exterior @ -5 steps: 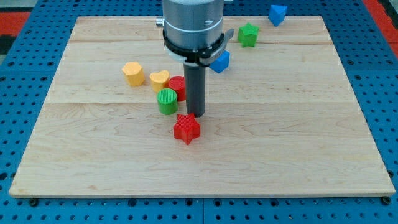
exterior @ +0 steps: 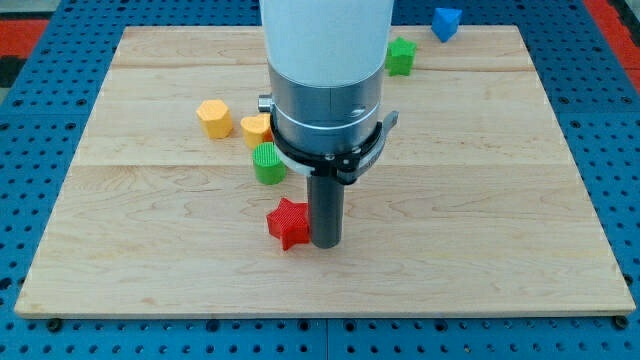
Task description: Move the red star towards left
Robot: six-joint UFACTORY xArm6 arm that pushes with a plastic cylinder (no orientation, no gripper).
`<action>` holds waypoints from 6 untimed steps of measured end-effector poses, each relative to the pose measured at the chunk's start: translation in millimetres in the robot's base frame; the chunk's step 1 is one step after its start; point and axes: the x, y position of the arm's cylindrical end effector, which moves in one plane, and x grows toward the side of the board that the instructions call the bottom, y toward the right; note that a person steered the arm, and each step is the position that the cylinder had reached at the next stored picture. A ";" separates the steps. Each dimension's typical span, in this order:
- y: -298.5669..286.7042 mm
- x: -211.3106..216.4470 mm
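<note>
My tip [exterior: 325, 243] stands on the wooden board [exterior: 480, 200], pressed against the right side of the red star [exterior: 288, 223], which lies a little below the board's middle; there is no gripper, only the bare rod. Above the star sits a green cylinder [exterior: 267, 163], with a yellow heart-shaped block [exterior: 255, 129] and a yellow hexagonal block [exterior: 214, 117] further up-left; a green block [exterior: 401, 55] and a blue block [exterior: 446, 21] lie near the view's top right, the blue one on the board's far edge.

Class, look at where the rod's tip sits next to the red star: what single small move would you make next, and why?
Probably a short, straight push toward the view's left. My tip sits right against the red star's right side, so it is already placed behind the block for that direction. The green cylinder lies above the star, off the path, and the board to its left looks open.
</note>
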 end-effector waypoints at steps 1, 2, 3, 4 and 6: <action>-1.0 -16.5; -38.1 -14.4; -54.1 -14.4; -72.2 -10.4; -126.2 -1.3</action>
